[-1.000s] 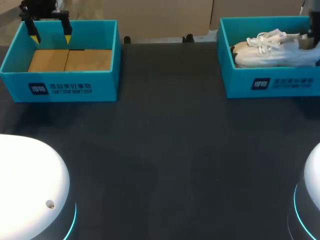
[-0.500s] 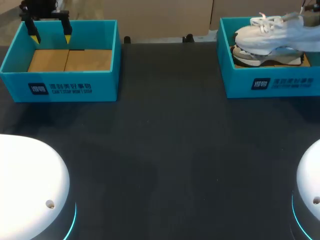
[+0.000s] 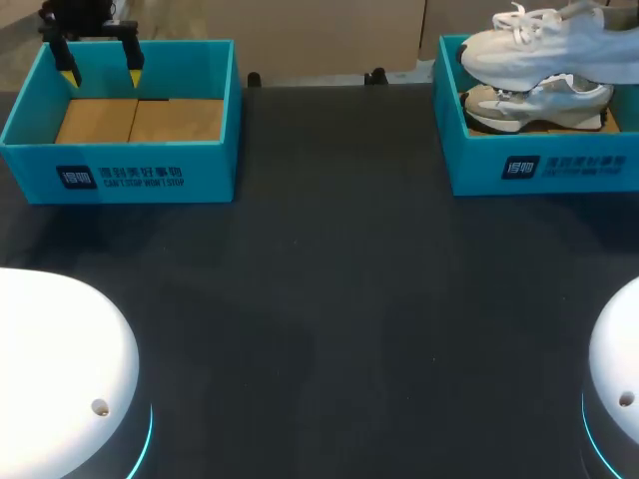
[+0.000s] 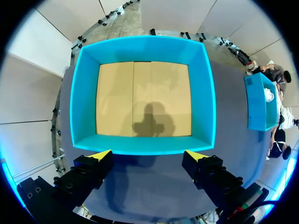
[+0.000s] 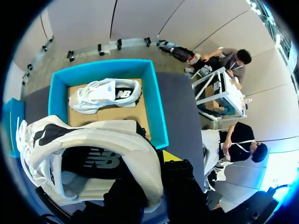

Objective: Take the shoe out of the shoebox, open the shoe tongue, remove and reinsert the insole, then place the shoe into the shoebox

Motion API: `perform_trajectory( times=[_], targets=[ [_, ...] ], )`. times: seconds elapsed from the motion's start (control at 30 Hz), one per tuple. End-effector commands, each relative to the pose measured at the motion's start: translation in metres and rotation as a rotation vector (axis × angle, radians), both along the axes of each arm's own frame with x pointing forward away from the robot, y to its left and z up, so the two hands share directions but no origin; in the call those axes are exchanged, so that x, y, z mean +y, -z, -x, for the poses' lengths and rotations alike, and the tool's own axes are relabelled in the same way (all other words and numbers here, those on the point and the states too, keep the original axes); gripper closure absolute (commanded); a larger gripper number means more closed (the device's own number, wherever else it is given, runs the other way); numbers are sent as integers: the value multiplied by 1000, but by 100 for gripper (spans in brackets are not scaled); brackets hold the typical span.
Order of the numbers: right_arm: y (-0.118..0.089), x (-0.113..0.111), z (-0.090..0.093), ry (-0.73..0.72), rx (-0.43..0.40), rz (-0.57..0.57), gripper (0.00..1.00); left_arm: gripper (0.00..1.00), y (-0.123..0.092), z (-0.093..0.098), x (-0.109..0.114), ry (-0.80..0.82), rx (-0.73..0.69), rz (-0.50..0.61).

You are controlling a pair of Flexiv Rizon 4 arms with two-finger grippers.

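Hanging above the shoebox (image 3: 544,170) at the table's (image 3: 329,299) far right corner, the white shoe (image 3: 544,45) is clear of the rim. Its toe points toward the table's left edge and its laces face up. From where I stand the right gripper (image 5: 156,163) has it by the heel. In the right wrist view the padded collar is clamped between the fingers, with one yellow tip showing just outside the heel wall. I take that as a firm pinch on the shoe. Holding it at the heel makes sense to me: the tongue and the opening stay free for the steps to come, and the sole can be set flat on the table.

A second shoe (image 3: 539,105) sits upright in the shoebox directly beneath the held one. That is probably why the held shoe sits so high, well apart from its mate rather than dragging across it.

Over at the far left corner, the left gripper (image 3: 100,70) hovers above the near side of the other teal box (image 3: 120,170). Its jaws are spread wide with nothing between them. That box holds only its cardboard floor (image 3: 140,120), and the arm looks parked out of the way there. I'd judge the task to be in its first step, with the shoe lifted out but not yet set down.
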State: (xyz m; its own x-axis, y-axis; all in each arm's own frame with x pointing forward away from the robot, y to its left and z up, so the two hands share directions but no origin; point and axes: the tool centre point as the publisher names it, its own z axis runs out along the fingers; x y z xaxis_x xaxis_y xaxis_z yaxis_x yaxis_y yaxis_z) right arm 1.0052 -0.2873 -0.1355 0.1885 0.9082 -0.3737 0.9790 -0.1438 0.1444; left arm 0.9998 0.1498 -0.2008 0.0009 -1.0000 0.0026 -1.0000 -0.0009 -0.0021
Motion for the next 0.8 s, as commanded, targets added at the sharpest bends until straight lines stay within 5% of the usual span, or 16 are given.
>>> perform_trajectory(
  times=[0.03, 0.37, 0.8],
  targets=[
    [-1, 0, 1, 0, -2, -1, 100, 0, 0, 0, 0, 0, 1, -1],
    [-5, 14, 15, -7, -4, 28, 100, 0, 0, 0, 0, 0, 1, -1],
    [-16, 95, 69, 4, -8, 41, 100, 0, 0, 0, 0, 0, 1, -1]
  ],
)
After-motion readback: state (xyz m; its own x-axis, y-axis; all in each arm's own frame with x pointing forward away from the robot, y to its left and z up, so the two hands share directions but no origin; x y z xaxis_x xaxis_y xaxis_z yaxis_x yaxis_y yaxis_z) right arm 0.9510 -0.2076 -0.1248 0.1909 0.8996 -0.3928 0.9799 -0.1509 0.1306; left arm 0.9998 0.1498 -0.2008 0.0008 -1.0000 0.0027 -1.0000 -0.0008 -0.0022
